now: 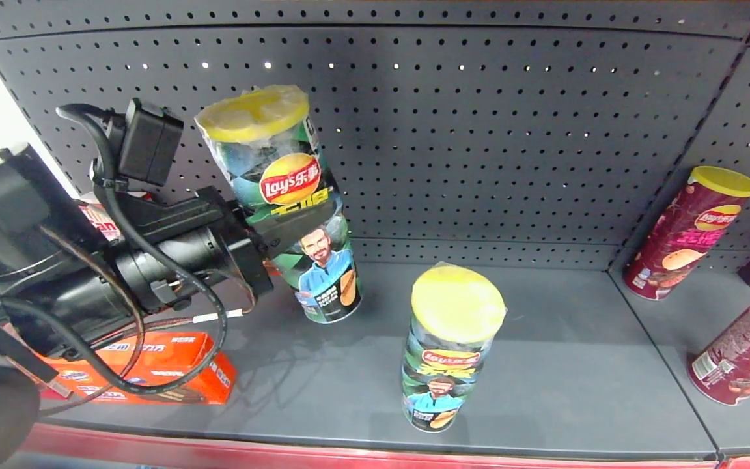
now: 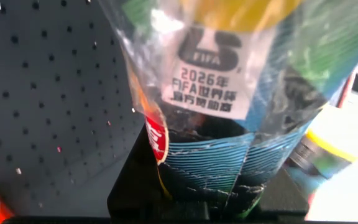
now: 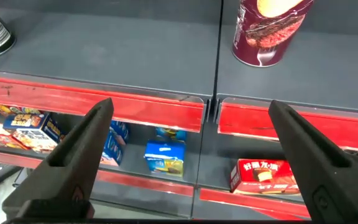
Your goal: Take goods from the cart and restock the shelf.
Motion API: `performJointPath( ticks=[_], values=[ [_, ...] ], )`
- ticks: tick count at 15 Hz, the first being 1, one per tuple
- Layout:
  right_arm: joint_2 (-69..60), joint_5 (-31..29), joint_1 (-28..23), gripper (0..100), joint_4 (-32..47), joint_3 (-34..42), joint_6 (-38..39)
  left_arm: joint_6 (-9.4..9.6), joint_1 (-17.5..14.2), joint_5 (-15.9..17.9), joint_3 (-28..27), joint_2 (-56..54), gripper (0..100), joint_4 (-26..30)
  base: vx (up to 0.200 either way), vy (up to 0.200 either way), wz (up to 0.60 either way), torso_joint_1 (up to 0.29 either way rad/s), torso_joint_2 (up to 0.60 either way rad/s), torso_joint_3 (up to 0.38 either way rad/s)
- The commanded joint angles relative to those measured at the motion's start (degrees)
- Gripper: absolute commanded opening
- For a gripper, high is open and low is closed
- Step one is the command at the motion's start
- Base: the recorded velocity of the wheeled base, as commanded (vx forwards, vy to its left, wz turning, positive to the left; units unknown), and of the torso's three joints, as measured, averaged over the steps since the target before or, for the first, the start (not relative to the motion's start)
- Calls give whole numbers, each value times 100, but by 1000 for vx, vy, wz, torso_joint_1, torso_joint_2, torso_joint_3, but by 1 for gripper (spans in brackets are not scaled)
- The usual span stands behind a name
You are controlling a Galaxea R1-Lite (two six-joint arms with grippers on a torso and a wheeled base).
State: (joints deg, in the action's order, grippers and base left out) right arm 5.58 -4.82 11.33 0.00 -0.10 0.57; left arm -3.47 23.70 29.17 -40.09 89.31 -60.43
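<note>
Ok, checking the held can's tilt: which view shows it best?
Head view: the whole chip can shows, tilted, in the left gripper over the shelf. The left wrist view gives its wrapped side close up; the right wrist faces lower shelves.

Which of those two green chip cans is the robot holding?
The tilted can, clamped in the left gripper; the other can stands upright, untouched.
</note>
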Motion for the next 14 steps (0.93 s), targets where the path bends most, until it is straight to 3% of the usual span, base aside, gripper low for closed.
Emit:
performJointPath(
  ticks=[1,3,6,9,11,13,14],
  values=[
    [39,-2,1,100,0,1,4,13,-32,45,-174,227,0,5,0,0,0,0,0,0],
    [39,-2,1,100,0,1,-5,49,12,150,-227,315,0,-13,0,0,0,0,0,0],
    [39,-2,1,100,0,1,4,383,-93,194,-552,517,0,14,0,0,0,0,0,0],
    [39,-2,1,100,0,1,4,383,-85,370,-693,588,0,778,0,0,0,0,0,0],
    [39,-2,1,100,0,1,-5,523,-146,906,-798,966,0,453,0,0,0,0,0,0],
    [39,-2,1,100,0,1,-5,523,-146,924,-1018,1273,0,356,0,0,0,0,0,0],
    [39,-2,1,100,0,1,4,532,-155,932,-1484,1616,0,383,0,0,0,0,0,0]
  ],
)
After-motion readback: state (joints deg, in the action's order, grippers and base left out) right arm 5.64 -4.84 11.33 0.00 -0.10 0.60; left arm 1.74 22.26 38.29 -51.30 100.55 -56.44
